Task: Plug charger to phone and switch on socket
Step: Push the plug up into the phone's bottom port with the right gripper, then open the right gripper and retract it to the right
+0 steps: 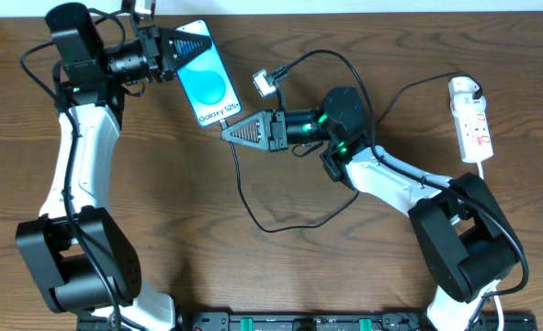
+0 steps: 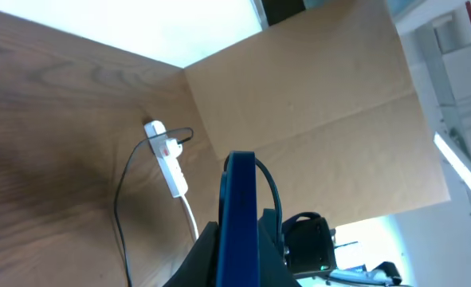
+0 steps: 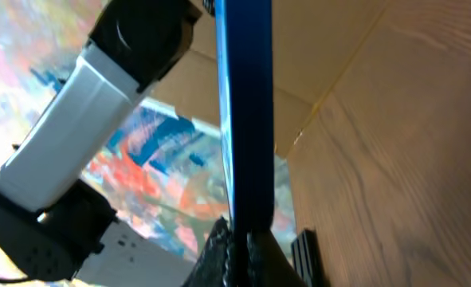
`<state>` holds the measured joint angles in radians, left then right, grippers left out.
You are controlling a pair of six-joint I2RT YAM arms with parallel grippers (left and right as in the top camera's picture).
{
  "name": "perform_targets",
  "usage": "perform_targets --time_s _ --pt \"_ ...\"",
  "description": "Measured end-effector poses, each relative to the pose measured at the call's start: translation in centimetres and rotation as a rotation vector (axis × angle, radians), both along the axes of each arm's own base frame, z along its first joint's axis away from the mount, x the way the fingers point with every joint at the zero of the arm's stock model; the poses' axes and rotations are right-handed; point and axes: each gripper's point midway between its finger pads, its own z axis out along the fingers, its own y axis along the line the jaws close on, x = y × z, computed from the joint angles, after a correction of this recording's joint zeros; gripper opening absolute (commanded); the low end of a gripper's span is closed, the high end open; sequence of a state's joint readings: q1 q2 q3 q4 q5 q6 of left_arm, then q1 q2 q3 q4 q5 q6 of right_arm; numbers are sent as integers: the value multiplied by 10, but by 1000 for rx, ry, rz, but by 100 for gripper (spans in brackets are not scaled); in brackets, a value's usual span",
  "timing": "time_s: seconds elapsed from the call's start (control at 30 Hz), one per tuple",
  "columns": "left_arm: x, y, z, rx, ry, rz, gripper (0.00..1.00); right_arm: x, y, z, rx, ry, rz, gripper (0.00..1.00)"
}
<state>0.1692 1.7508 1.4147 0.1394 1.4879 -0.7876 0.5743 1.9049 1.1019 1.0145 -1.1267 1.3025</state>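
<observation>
The phone (image 1: 207, 87), its blue-cyan screen up, is held off the table at the back. My left gripper (image 1: 186, 46) is shut on its far end. In the left wrist view the phone (image 2: 239, 191) stands edge-on between the fingers (image 2: 237, 239). My right gripper (image 1: 227, 129) is shut at the phone's near end. The plug shows between the phone's edge (image 3: 247, 119) and the right fingertips (image 3: 241, 239). The thin black charger cable (image 1: 269, 229) loops across the table to a white adapter (image 1: 464, 89) on the socket strip (image 1: 473, 124), which also shows in the left wrist view (image 2: 170, 163).
The right wrist's camera (image 1: 265, 83) and its thicker black cable arch beside the phone. The strip's white cord (image 1: 488, 170) runs toward the front right. Brown cardboard walls stand at the table's left and right sides. The cable loop lies on the wood under the right arm.
</observation>
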Motion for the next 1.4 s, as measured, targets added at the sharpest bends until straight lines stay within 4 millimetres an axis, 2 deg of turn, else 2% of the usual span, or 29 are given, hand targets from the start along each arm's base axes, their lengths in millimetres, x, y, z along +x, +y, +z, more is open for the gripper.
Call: perform_targets --time_s 0.2,0.8,0.87,0.9,0.93,0.97,1.0,1.1,1.23,1.33,1.4 --pt "-1 -6 0 5 -18 -15 7 -1 0 0 -2 4 6 1" --pt "-3 -7 0 8 -32 -23 7 0 -1 2 10 1 2 3" --pt "-3 -7 0 8 -32 -24 7 0 -1 2 10 2 0 26" --pt "-4 -8 1 5 -32 -32 7 2 -1 3 15 0 -11 55" --pt "-6 -9 1 4 -35 -42 7 5 -2 4 20 -2 -27 77" --pt "-7 -11 1 4 -42 -52 7 9 -4 5 22 3 -40 91" --pt "-8 -12 1 4 -50 -58 8 12 -5 5 23 5 -52 99" --pt "-9 -12 2 4 -59 -68 7 15 -8 6 26 0 -65 99" --pt "-8 -3 2 3 -61 -52 7 17 -10 7 31 -9 -67 99" --pt "-6 10 0 0 -42 -22 7 28 -23 7 29 -16 -90 99" --pt "-5 15 -1 -1 -35 -11 7 46 -40 2 11 8 -134 99"
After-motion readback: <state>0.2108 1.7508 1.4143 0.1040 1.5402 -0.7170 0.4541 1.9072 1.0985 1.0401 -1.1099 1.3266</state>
